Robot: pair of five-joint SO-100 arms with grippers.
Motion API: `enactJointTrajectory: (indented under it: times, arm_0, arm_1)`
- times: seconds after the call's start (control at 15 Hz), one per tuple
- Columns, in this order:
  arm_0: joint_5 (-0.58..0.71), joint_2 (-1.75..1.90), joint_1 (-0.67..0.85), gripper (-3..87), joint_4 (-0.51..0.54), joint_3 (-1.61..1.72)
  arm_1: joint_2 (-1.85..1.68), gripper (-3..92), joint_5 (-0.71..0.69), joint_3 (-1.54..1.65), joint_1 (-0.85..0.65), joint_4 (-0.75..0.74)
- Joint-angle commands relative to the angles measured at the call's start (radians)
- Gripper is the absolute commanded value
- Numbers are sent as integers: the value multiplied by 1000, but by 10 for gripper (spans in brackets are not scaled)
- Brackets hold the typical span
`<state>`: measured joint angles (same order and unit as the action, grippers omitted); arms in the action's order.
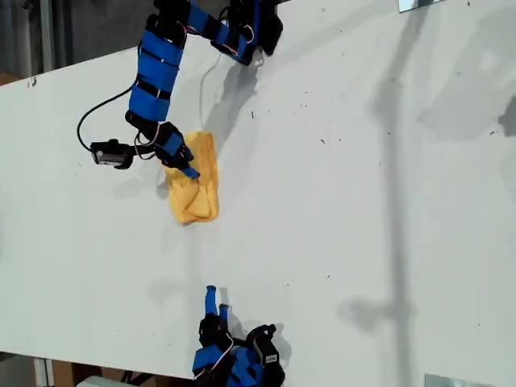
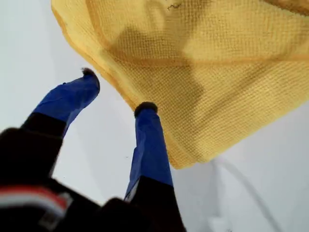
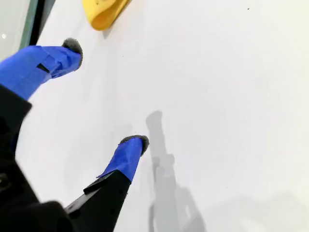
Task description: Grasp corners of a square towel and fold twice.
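Blue-taped fingers [image 2: 149,140] of my first claw [image 2: 117,91] filled the near part of the first wrist view, spread apart and gripping nothing. One fingertip hovered above the hemmed edge of the square towel [image 2: 207,72], a soft yellow-orange microfibre cloth; the other stood over bare desk just beside that edge.

I counted one towel, two arms and two claws. In the exterior view the towel [image 1: 197,189] lay folded into a narrow bundle on the white flat desk [image 1: 363,201], left of centre, its long axis running roughly from the view's top to its bottom, leaning slightly. One rounded corner [image 2: 181,163] pointed back past my first claw.

My first claw [image 1: 184,164] sat at the towel's upper left side in the exterior view, not touching it.

My second claw [image 1: 216,297] rested near the exterior view's bottom edge, well apart from the towel and below it. Its jaws stood wide apart and empty over bare desk [image 3: 217,96], with only a tip of the towel [image 3: 102,12] visible far ahead of it.
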<state>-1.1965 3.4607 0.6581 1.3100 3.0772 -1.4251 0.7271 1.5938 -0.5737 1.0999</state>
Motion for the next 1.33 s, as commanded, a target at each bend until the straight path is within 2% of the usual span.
enactJointTrajectory:
  times: [0.0, 0.73, 1.27]
  arm_0:
    - [-12, 8, 5, 336, 14, -5]
    - [-20, 8, -3, 335, 14, -5]
    - [-21, 8, -2, 335, 14, -5]
  arm_1:
    - [57, 212, -21, -158, 18, 12]
    - [322, 215, -63, -434, -14, 69]
    - [353, 227, -112, -477, -83, 130]
